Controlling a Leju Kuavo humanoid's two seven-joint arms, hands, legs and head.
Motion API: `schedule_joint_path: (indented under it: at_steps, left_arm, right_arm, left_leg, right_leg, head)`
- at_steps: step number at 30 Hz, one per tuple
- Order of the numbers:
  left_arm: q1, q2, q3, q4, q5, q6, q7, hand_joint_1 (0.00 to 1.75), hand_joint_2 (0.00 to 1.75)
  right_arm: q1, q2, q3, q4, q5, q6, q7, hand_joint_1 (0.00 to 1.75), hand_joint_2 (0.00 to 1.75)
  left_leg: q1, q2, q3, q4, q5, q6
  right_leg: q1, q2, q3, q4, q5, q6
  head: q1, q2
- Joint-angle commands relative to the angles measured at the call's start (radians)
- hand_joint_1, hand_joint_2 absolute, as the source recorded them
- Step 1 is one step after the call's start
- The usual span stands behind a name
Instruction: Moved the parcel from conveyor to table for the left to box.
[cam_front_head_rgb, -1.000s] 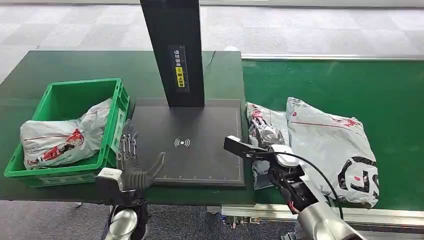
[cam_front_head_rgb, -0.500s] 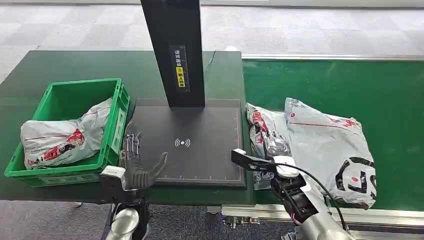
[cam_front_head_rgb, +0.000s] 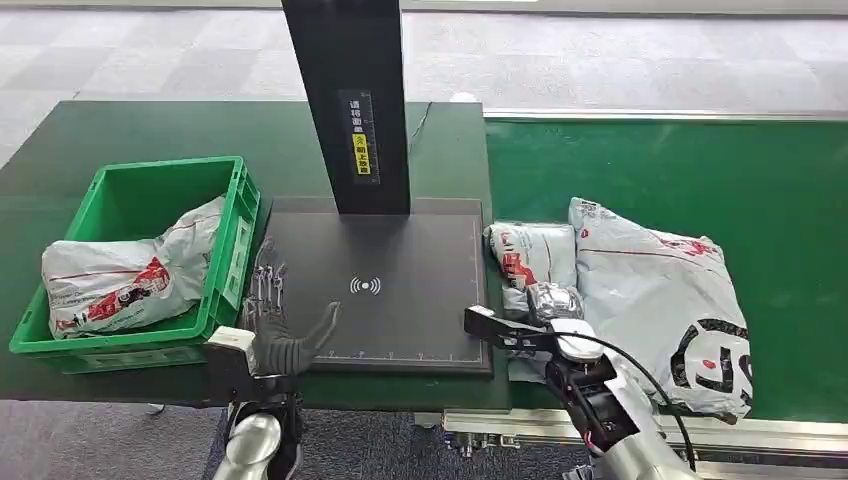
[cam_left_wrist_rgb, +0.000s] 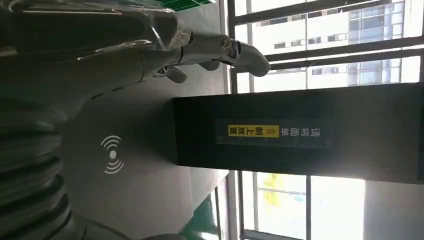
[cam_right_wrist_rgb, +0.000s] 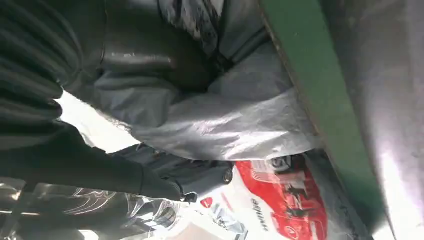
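A small grey parcel with red print (cam_front_head_rgb: 530, 250) lies on the green conveyor (cam_front_head_rgb: 680, 165), just right of the black scan pad (cam_front_head_rgb: 400, 250). My right hand (cam_front_head_rgb: 545, 308) is on its near end and grips the bunched plastic, thumb pointing toward the pad. In the right wrist view the parcel's film (cam_right_wrist_rgb: 240, 120) is pinched between thumb and fingers of the right hand (cam_right_wrist_rgb: 100, 165). My left hand (cam_front_head_rgb: 275, 322) hovers open at the pad's near left corner, beside the green crate (cam_front_head_rgb: 235, 240). The left hand's fingers (cam_left_wrist_rgb: 220, 50) are stretched out, holding nothing.
A larger grey parcel (cam_front_head_rgb: 660, 290) lies against the small one on the belt. The crate holds a white and red parcel (cam_front_head_rgb: 110, 275). The scanner's black column (cam_front_head_rgb: 345, 100) rises from the pad's far side. The dark green table (cam_front_head_rgb: 130, 130) extends behind the crate.
My right hand has closed on the small parcel, whose far end has folded and bunched toward the hand. The left hand has edged slightly forward over the pad.
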Motion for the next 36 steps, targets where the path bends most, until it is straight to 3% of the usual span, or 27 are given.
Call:
schedule_joint_path:
  at_steps: [1, 6, 10, 14, 17, 21, 24, 31, 33, 34, 36]
  left_arm:
    - [-0.023, 0.012, -0.016, 0.059, 0.000, -0.005, 0.007, 0.00, 1.75]
    - [-0.006, 0.017, -0.006, 0.040, 0.006, -0.009, 0.005, 0.00, 1.75]
    - [0.000, 0.017, -0.003, 0.029, 0.006, -0.009, 0.005, 0.00, 1.75]
    - [0.028, 0.010, 0.015, -0.004, 0.006, -0.006, 0.001, 0.00, 1.75]
    - [0.023, 0.007, 0.019, 0.006, 0.001, -0.002, -0.012, 0.00, 1.75]
    - [0.004, 0.003, 0.025, 0.029, 0.007, 0.017, -0.028, 0.00, 1.75]
    - [-0.011, -0.002, 0.025, 0.049, 0.018, 0.020, -0.044, 0.00, 1.75]
    - [-0.042, 0.004, 0.019, 0.072, 0.023, 0.013, -0.043, 0.00, 1.75]
    - [-0.047, 0.008, 0.016, 0.080, 0.026, 0.008, -0.045, 0.00, 1.75]
    - [-0.048, 0.008, 0.017, 0.081, 0.026, 0.007, -0.046, 0.00, 1.75]
    - [-0.062, 0.011, 0.013, 0.103, 0.030, -0.005, -0.052, 0.00, 1.75]
  right_arm:
    - [0.010, 0.010, -0.029, 0.043, -0.003, 0.015, -0.007, 1.75, 1.75]
    - [-0.019, 0.029, -0.058, 0.013, -0.012, -0.082, -0.029, 1.75, 1.75]
    - [-0.022, 0.031, -0.060, 0.001, -0.013, -0.076, -0.024, 1.75, 1.75]
    - [-0.018, 0.071, -0.162, -0.148, -0.015, -0.320, 0.037, 1.75, 1.75]
    - [0.016, 0.085, -0.219, -0.329, -0.075, -0.401, -0.049, 1.75, 1.75]
    - [0.032, 0.100, -0.241, -0.441, -0.147, -0.461, -0.150, 1.75, 1.75]
    - [0.046, 0.123, -0.232, -0.517, -0.226, -0.564, -0.297, 1.75, 1.75]
    - [0.031, 0.142, -0.162, -0.511, -0.251, -0.536, -0.366, 1.75, 1.75]
    - [0.018, 0.143, -0.127, -0.481, -0.300, -0.437, -0.404, 1.75, 1.75]
    - [0.018, 0.152, -0.123, -0.478, -0.297, -0.442, -0.402, 1.75, 1.75]
    - [-0.016, 0.143, -0.063, -0.398, -0.312, -0.286, -0.428, 1.75, 1.75]
  left_leg:
    - [0.000, -0.001, 0.002, -0.002, 0.000, 0.000]
    - [0.000, 0.000, 0.001, -0.001, 0.000, 0.000]
    - [-0.001, 0.003, 0.001, -0.001, 0.000, 0.000]
    - [-0.001, 0.004, 0.000, 0.000, -0.001, 0.000]
    - [-0.001, 0.004, -0.003, 0.001, -0.001, 0.000]
    - [-0.001, 0.002, -0.003, 0.000, 0.000, 0.000]
    - [0.000, 0.003, -0.001, 0.000, 0.000, 0.000]
    - [0.000, 0.001, -0.001, -0.001, 0.000, 0.000]
    - [0.000, 0.001, -0.002, -0.001, 0.000, 0.000]
    - [0.000, 0.003, 0.000, -0.001, 0.000, 0.000]
    - [0.000, 0.004, 0.001, -0.002, 0.000, 0.000]
  right_leg:
    - [0.000, -0.001, 0.003, -0.002, 0.000, -0.001]
    - [0.000, 0.000, 0.001, -0.001, 0.000, 0.000]
    - [0.000, 0.003, 0.000, 0.000, 0.000, 0.000]
    - [-0.001, 0.004, -0.002, 0.001, 0.000, 0.000]
    - [-0.001, 0.004, -0.004, 0.002, 0.000, 0.000]
    - [0.000, 0.002, -0.003, 0.001, 0.000, 0.000]
    - [0.000, 0.002, -0.002, 0.001, 0.000, -0.001]
    - [0.000, 0.001, -0.002, 0.000, 0.000, 0.000]
    - [0.000, 0.001, -0.002, 0.000, 0.000, 0.000]
    - [0.000, 0.003, -0.001, 0.000, 0.000, -0.001]
    - [0.000, 0.004, -0.001, -0.001, 0.001, -0.001]
  head:
    - [0.000, 0.000]
    - [0.000, 0.000]
    - [0.000, 0.000]
    - [0.000, 0.000]
    - [0.000, 0.000]
    - [0.000, 0.000]
    - [0.000, 0.000]
    - [0.000, 0.000]
    - [0.000, 0.000]
    - [0.000, 0.000]
    - [0.000, 0.000]
